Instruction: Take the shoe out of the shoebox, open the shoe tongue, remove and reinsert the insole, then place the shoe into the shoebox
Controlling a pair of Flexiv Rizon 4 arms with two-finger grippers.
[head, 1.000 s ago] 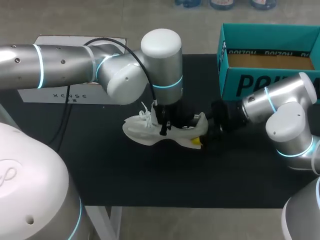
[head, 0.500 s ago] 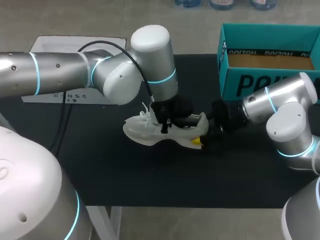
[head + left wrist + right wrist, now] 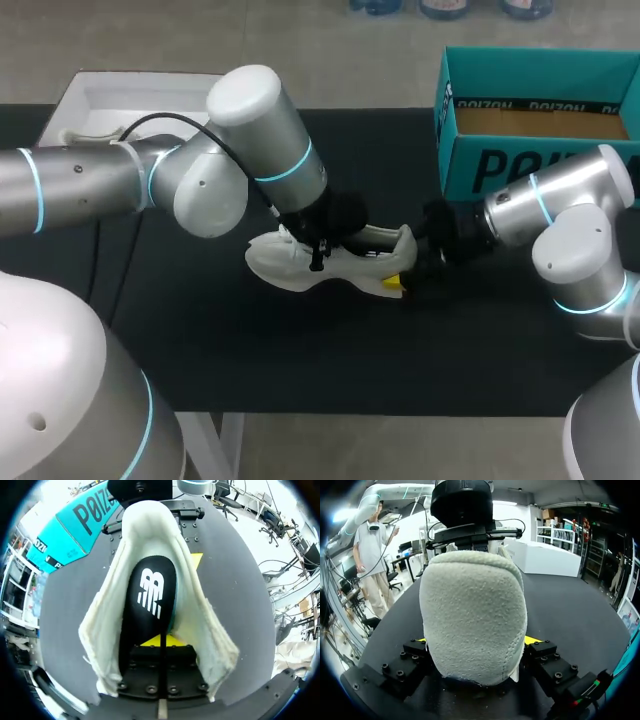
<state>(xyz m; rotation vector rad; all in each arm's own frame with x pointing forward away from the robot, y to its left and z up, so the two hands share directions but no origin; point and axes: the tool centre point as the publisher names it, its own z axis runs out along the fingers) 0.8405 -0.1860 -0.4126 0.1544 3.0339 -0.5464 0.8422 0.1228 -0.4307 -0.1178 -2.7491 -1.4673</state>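
Conceivably, the insole (image 3: pixel 150 595) could have buckled inside the shoe (image 3: pixel 290 268) had the left gripper (image 3: pixel 160 642), jaws together, pushed off-line while the right gripper (image 3: pixel 475 641) clamped its heel.

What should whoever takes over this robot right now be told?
Left gripper: jaws together inside the white shoe, tips on the black insole; a pinch cannot be confirmed.
Right gripper: jaws shut on the shoe's heel.
The shoe rests on the black table, apart from the open teal shoebox.
Done: shoe out of the box; insole removal cannot be judged.
Left: finish the insole step, put the shoe into the shoebox.
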